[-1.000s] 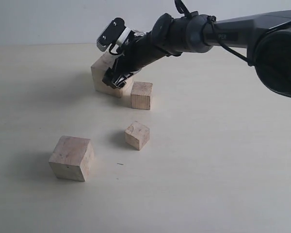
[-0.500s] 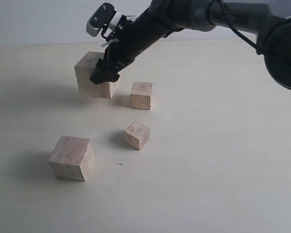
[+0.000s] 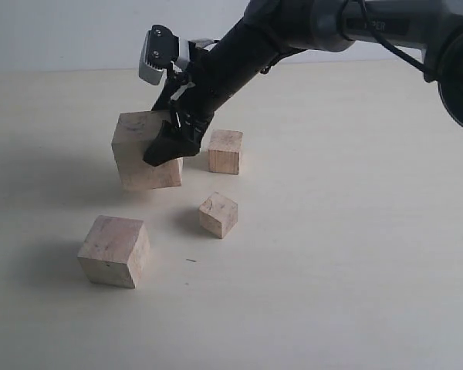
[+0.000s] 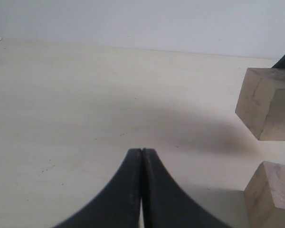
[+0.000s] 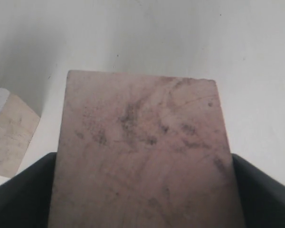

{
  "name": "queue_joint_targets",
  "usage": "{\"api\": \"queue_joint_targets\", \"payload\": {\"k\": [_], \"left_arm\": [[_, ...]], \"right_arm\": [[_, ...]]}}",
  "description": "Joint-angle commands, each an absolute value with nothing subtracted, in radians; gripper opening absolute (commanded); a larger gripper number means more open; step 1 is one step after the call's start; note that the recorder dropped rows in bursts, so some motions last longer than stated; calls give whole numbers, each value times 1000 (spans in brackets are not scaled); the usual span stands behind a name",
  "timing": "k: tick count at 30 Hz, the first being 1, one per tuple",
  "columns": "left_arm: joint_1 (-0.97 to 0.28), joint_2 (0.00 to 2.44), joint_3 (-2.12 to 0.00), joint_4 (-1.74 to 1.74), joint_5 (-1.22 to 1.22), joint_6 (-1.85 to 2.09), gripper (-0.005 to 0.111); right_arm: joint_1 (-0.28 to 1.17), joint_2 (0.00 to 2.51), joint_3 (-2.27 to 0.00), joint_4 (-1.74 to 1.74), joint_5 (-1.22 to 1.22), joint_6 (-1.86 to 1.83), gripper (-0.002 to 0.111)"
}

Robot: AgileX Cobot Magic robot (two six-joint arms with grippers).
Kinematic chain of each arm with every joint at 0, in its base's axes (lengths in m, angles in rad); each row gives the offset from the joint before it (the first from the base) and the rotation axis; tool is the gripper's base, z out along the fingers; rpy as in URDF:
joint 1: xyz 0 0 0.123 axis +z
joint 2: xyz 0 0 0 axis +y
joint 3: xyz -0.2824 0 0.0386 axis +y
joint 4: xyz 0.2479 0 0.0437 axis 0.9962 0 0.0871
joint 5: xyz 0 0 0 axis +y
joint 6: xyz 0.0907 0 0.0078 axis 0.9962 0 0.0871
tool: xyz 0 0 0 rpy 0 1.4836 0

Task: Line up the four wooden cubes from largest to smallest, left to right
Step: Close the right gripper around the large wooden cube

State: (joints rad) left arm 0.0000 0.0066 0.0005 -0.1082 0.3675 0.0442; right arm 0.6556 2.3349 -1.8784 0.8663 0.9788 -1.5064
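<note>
Right hand [image 3: 160,146], reaching in from the far right on its dark arm [image 3: 309,27], is clamped on the largest cube [image 3: 139,158], its jaws spread wide across the block. From where I stand at the exterior view, that block is tilted, one corner dipping toward the counter [image 3: 355,254], with a soft shadow beneath it. Just beside it to the right stands the third cube [image 3: 225,151], upright and apart from it. Nearer to me the smallest cube [image 3: 218,214] sits turned at an angle, and well to the left of that, closest to the front, rests the second-largest cube [image 3: 114,250]. Over in the left wrist view, the left hand [image 4: 141,161] has its two black fingers pressed flat together with nothing between them, well above bare counter [image 4: 61,95]. At the edge of that view the largest cube [image 4: 268,102] hangs clear of the surface, tipped, its shadow spread over the counter beside it, and the second-largest cube [image 4: 271,197] sits on the counter near it, the two not touching. Through the right wrist view, the smudged face of the largest cube [image 5: 142,142] fills most of the picture, with the right hand's black fingers [image 5: 19,194] hugging it on either side. Past one finger shows part of another cube [image 5: 12,137]; which one, I cannot tell.
</note>
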Motion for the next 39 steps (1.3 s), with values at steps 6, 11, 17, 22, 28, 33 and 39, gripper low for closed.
{"api": "queue_joint_targets", "payload": {"k": [6, 11, 17, 22, 28, 33, 39], "left_arm": [[0, 0, 0, -107, 358, 44, 0], [0, 0, 0, -107, 358, 44, 0], [0, 0, 0, -107, 358, 44, 0], [0, 0, 0, -107, 358, 44, 0], [0, 0, 0, -107, 358, 44, 0], [0, 0, 0, -107, 358, 44, 0], [0, 0, 0, -107, 358, 44, 0]], "right_arm": [[715, 2370, -1880, 867, 928, -1526, 0], [720, 2373, -1880, 807, 873, -1476, 0], [718, 2377, -1880, 796, 851, -1456, 0], [718, 2397, -1880, 781, 851, -1454, 0], [718, 2410, -1880, 746, 864, -1454, 0], [718, 2410, -1880, 742, 862, -1454, 13], [718, 2402, -1880, 744, 866, -1446, 58]]}}
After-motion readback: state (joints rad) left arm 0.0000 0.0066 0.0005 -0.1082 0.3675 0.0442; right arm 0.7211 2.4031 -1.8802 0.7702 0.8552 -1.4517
